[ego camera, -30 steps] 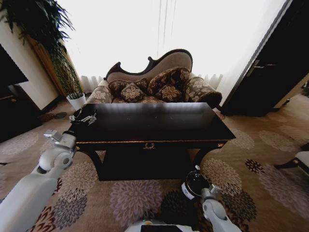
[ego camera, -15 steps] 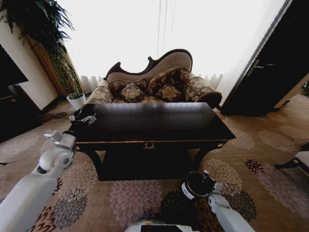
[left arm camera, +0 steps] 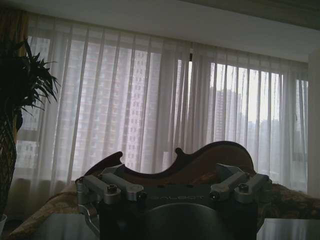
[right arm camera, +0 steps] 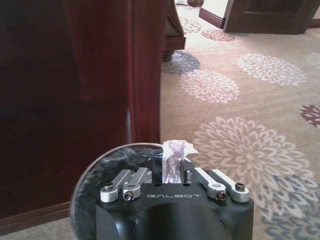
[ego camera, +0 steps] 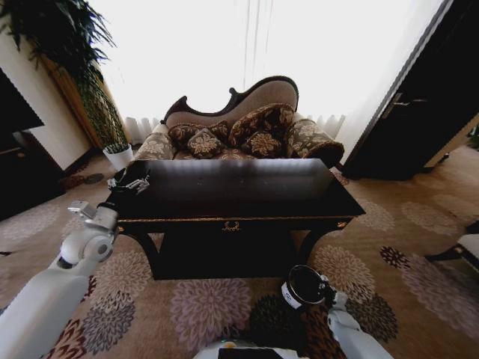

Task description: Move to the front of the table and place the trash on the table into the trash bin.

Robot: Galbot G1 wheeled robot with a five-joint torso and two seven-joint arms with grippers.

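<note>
The trash bin (ego camera: 298, 293), a small black round bucket with a white label, stands on the carpet in front of the dark glossy table (ego camera: 239, 194), toward its right leg. My right gripper (ego camera: 320, 289) hangs at the bin's right rim. In the right wrist view this gripper (right arm camera: 173, 174) is shut on a crumpled white paper scrap (right arm camera: 176, 149), held just above the bin's rim (right arm camera: 98, 161). My left gripper (ego camera: 132, 183) hovers at the table's left front corner, open and holding nothing, and in its own wrist view it (left arm camera: 175, 194) faces the sofa and curtains.
A patterned sofa (ego camera: 239, 134) stands behind the table under bright curtained windows. A white plant pot (ego camera: 118, 155) and tall plant sit at the back left. Dark cabinets stand at the left wall, and a dark door is on the right. Flower-patterned carpet lies open in front.
My right arm has shifted a little to the right beside the bin, still gripping the paper. The left arm and the table have stayed put.
</note>
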